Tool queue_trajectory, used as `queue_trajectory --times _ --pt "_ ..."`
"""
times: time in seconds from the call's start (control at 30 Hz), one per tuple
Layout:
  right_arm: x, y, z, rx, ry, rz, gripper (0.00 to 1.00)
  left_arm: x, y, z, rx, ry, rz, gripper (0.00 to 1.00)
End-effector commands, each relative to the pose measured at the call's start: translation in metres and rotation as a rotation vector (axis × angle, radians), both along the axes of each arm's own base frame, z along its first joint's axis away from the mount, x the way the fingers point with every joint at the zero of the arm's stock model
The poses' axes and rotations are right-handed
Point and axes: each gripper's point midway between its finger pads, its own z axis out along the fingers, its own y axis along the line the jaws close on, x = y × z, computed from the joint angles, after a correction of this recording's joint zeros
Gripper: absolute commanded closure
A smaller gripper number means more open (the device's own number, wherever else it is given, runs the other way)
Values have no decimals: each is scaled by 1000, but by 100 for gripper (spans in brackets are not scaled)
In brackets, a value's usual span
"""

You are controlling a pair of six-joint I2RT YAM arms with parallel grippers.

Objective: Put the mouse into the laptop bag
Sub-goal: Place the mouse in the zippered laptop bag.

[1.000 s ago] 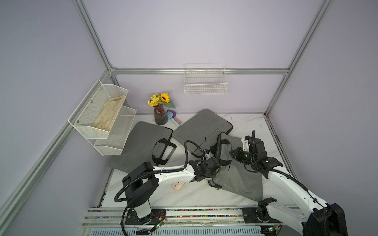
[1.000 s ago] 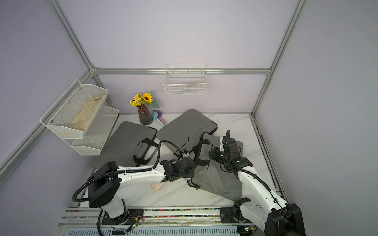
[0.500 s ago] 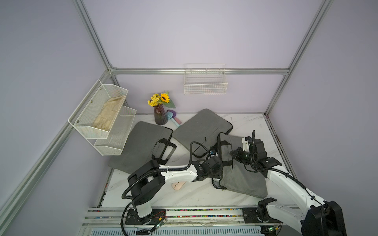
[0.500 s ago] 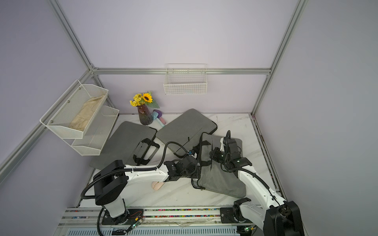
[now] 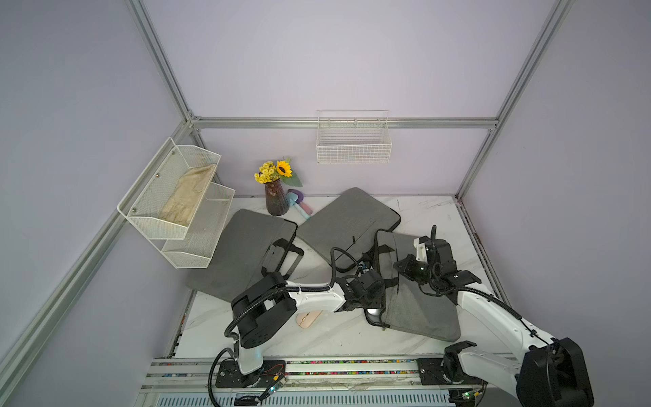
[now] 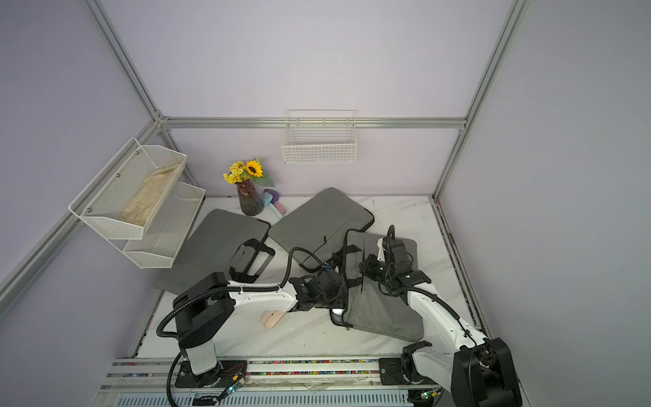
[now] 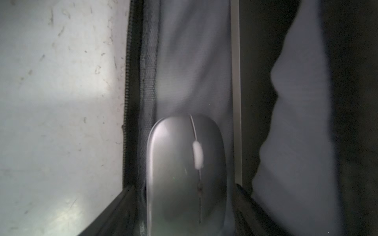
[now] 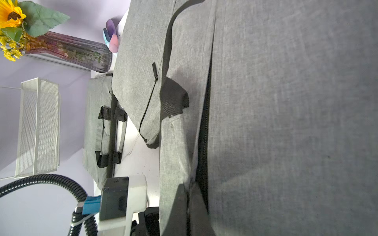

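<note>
Two grippers are working one laptop bag point(image 5: 419, 310), the one by the table's point(image 5: 334, 338) right edge, its open zip side facing the left edge.

- Your right gripper point(image 8: 190, 189) is pinched together on the bag's upper flap, just beside the zip, holding the mouth up.
- Your left gripper point(image 7: 184, 187) is at that mouth. Its fingers point(image 7: 245, 216) are apart, one on each side of the silver mouse point(image 7: 186, 173). Neither clearly touches it, but the wrist view is blurred, so light contact can't be ruled out.
- The silver mouse lies just inside the zip teeth on the pale lining, top side up. In both top views only a sliver of it shows at the bag's mouth.

Key relation: the silver mouse's long axis runs along the zip line and in line with the left fingers' reach, so it sits straight ahead between them.

Judgement: backing straight out along that axis should clear it. A sideways drift toward the table's left edge risks dragging it back over the teeth. The left arm is the nearer one, and the right is busy with the flap.

A pink mouse point(image 5: 308, 319) lies on bare table toward the front edge, under your left forearm and outside the bag.
</note>
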Motion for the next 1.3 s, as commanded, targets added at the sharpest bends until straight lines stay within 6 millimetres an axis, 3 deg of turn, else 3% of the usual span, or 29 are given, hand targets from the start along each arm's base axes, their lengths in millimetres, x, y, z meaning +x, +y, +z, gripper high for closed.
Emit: queue_trajectory --times 0.0,0.07,0.13,0.43,0.53,0.57,0.77,0.87,1.03,1.07,1.27 --pt "8 17 34 82 -111 52 85 6 -36 45 -133 -49 -38 15" --pt "8 15 35 80 -111 43 73 5 -39 50 -145 -55 -49 11" --pt "8 14 35 79 -111 38 69 5 -40 55 -159 -57 -57 10" --pt "7 15 32 83 -106 49 71 0 -47 69 -239 -85 -98 11" --pt "6 15 30 81 -102 51 73 0 -49 73 -263 -98 -102 27" --pt "6 15 30 82 -102 50 73 0 -50 74 -264 -100 -104 28" --pt "3 14 31 87 -109 49 73 0 -62 61 -259 -67 -124 26" --pt "2 15 32 89 -110 50 73 2 -56 56 -236 -66 -99 22" --pt "3 13 35 89 -114 38 73 1 -45 67 -237 -89 -80 4" --pt "3 11 36 82 -115 29 71 2 -41 71 -233 -101 -72 0" --pt "-3 1 53 67 -155 -16 52 6 -12 93 -189 -170 -16 0"
